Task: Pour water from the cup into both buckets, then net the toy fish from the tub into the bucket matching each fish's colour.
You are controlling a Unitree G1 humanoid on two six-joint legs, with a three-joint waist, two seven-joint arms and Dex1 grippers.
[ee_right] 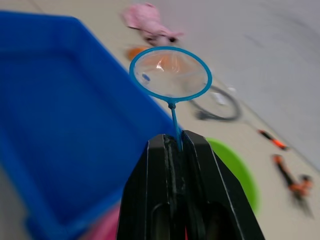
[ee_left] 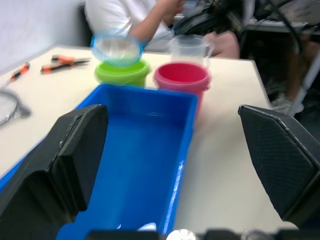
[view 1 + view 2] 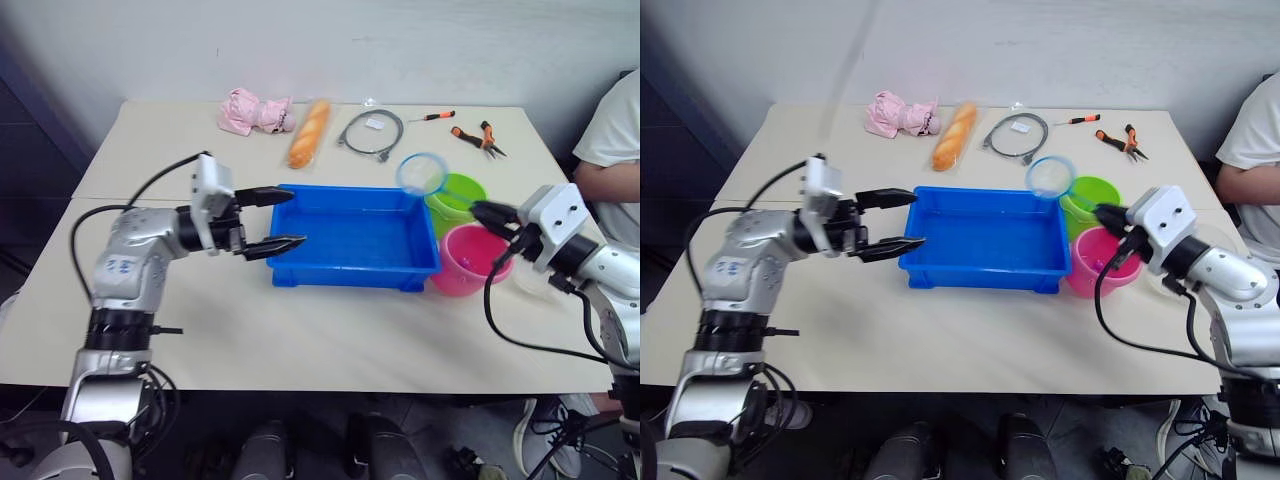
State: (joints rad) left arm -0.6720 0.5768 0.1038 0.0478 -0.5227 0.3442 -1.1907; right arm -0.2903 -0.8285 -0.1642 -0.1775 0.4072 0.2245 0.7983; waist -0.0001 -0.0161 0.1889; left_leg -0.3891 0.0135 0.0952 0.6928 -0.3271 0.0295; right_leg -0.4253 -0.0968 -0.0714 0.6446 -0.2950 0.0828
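Note:
The bright blue tub (image 3: 352,262) sits mid-table. A small purple toy fish is in the pink bucket. My left gripper (image 3: 297,218) hangs open at the tub's left end, one finger (image 2: 75,150) over the rim and the other just outside the front wall. On the tub's right stand the lime green bucket (image 3: 458,192) and, nearer me, the pink bucket (image 3: 468,262). My right gripper (image 3: 482,211) is shut on the thin handle of the net (image 1: 171,74). Its light blue hoop (image 3: 421,173) hovers over the tub's far right corner beside the green bucket. The clear cup (image 2: 190,47) stands just right of the pink bucket.
Along the table's far edge lie a pink plush toy (image 3: 254,110), a bread loaf (image 3: 309,132), a coiled grey cable (image 3: 372,132), a screwdriver (image 3: 437,116) and orange-handled pliers (image 3: 478,136). A person in a white shirt (image 3: 612,140) sits at the right end.

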